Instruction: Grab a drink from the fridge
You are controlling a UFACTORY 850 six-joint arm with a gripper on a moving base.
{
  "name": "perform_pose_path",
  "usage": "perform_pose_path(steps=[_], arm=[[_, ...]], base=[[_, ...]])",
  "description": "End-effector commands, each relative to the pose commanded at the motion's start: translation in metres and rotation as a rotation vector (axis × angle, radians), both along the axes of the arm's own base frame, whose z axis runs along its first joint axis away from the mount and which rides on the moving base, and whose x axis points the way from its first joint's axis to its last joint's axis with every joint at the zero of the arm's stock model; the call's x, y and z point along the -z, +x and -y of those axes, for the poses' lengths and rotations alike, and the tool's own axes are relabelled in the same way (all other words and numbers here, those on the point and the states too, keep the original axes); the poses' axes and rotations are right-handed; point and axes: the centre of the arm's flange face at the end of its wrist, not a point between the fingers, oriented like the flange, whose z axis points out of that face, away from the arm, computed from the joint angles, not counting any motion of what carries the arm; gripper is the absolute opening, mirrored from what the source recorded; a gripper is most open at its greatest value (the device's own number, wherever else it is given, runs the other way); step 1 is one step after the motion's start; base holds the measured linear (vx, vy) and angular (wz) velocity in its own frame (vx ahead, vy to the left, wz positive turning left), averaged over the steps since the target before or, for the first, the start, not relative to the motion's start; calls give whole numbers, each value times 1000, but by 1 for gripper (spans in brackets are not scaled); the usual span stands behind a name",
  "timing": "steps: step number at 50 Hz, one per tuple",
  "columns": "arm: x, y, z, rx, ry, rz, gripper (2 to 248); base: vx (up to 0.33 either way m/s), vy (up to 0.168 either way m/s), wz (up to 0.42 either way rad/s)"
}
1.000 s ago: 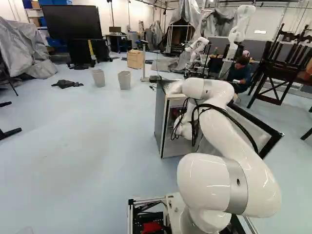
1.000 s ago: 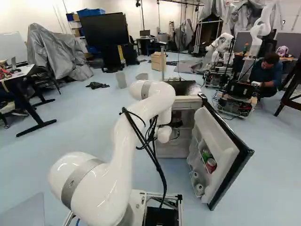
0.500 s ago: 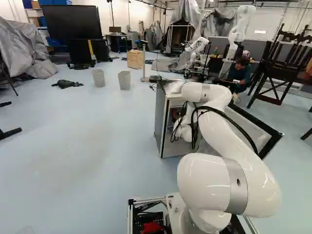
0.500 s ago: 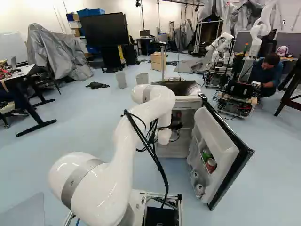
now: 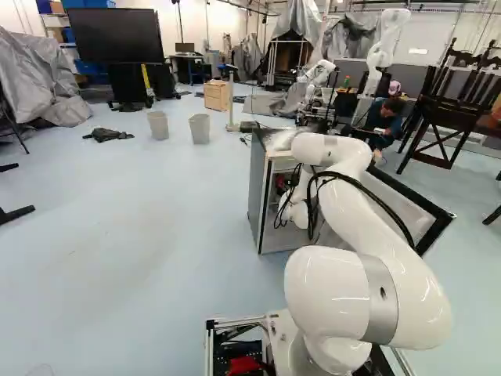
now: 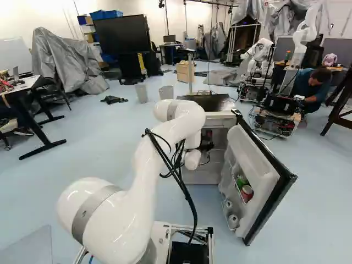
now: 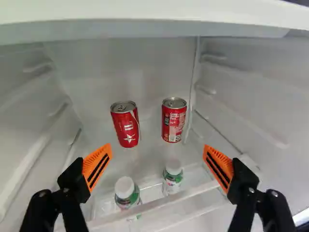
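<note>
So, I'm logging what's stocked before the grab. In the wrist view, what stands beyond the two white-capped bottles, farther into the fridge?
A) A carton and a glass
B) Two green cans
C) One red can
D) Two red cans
D: past the white-capped bottles, a red can and a second red can stand apart, near the fridge's back wall.

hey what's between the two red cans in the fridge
Nothing stands between one red can and the other; the wrist view shows only bare white fridge interior there.
</note>
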Motion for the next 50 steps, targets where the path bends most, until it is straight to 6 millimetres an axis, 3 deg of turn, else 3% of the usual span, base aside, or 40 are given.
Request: perform_pose_path(steps=[50], arm=[[18, 33, 34, 33, -33, 94, 247]], base=[[0, 0, 0]])
